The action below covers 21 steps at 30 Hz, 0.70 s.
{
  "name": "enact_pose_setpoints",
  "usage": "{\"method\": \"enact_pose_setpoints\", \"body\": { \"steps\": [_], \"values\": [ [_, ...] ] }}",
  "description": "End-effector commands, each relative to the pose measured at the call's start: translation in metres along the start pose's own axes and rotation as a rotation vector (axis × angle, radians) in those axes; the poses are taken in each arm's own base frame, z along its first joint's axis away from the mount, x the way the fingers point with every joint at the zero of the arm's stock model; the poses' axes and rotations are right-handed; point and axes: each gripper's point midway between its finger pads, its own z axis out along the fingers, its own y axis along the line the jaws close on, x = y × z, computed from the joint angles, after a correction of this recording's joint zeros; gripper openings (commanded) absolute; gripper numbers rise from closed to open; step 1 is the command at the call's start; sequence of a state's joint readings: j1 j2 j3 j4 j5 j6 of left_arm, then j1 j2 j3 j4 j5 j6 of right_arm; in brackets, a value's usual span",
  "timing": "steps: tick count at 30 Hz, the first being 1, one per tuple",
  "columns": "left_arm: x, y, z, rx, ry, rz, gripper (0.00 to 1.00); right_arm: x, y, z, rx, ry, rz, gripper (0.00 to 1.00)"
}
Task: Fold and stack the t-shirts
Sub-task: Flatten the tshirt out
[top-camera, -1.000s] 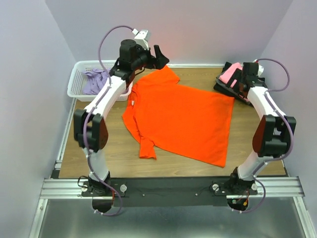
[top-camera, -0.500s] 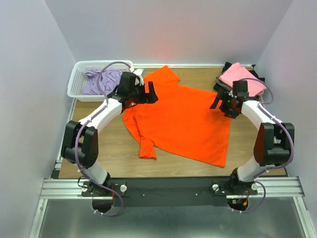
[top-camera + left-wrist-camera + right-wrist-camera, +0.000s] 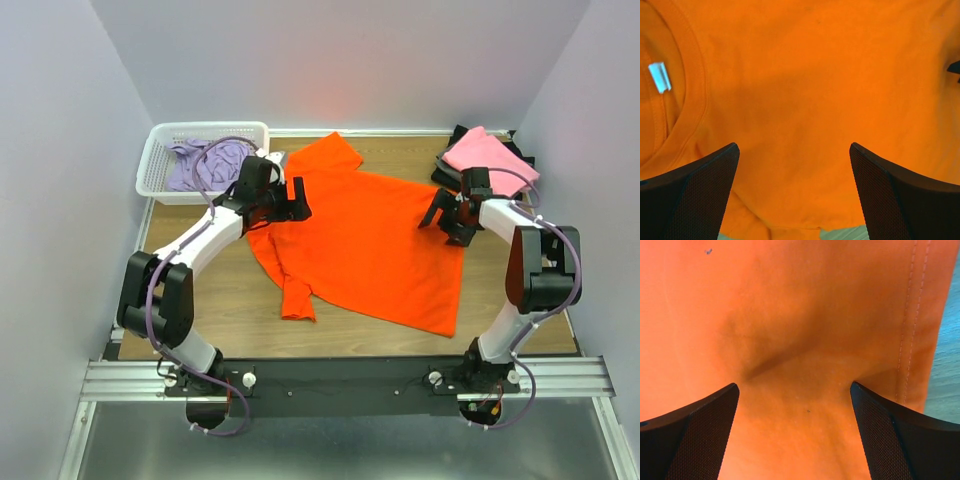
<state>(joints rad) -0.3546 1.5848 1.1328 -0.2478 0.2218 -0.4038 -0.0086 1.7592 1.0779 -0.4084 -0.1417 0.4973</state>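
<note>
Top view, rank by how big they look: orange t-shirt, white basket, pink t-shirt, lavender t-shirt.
1. orange t-shirt, spread flat across the table
2. white basket
3. pink t-shirt and lavender t-shirt: about alike. The pink one is folded, the lavender one is bunched in the basket and partly hidden, so I won't rank them.

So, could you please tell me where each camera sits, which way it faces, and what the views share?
Top external: above and behind the arms, looking down on the table; left claw and right claw show.
Left wrist: on the left arm, facing down at the orange t-shirt near its collar; own open fingers show.
Right wrist: on the right arm, facing down at the hem; own open fingers show.
Shared: all three see the orange t-shirt.
</note>
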Motion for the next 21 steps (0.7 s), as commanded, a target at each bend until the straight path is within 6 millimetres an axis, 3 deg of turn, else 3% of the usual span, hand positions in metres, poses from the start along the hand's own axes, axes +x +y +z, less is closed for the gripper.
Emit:
{"method": "enact_pose_setpoints", "body": {
  "steps": [1, 6, 12, 15, 21],
  "values": [
    [0.024, 0.025, -0.014, -0.121, 0.059, -0.028, 0.98, 0.008, -0.034, 0.013, 0.175, 0.029, 0.042, 0.99],
    [0.053, 0.05, -0.029, -0.223, 0.115, -0.118, 0.98, 0.0, -0.044, 0.011, 0.246, 0.007, 0.041, 0.99],
    [0.076, 0.068, -0.058, -0.351, 0.111, -0.207, 0.98, -0.003, -0.041, 0.013, 0.243, 0.015, 0.044, 0.99],
    [0.09, 0.074, -0.062, -0.374, 0.127, -0.237, 0.93, -0.004, -0.041, 0.014, 0.249, 0.017, 0.044, 0.99],
    [0.112, 0.08, -0.054, -0.372, 0.176, -0.264, 0.66, -0.006, -0.04, 0.015, 0.246, 0.019, 0.042, 0.99]
  ]
}}
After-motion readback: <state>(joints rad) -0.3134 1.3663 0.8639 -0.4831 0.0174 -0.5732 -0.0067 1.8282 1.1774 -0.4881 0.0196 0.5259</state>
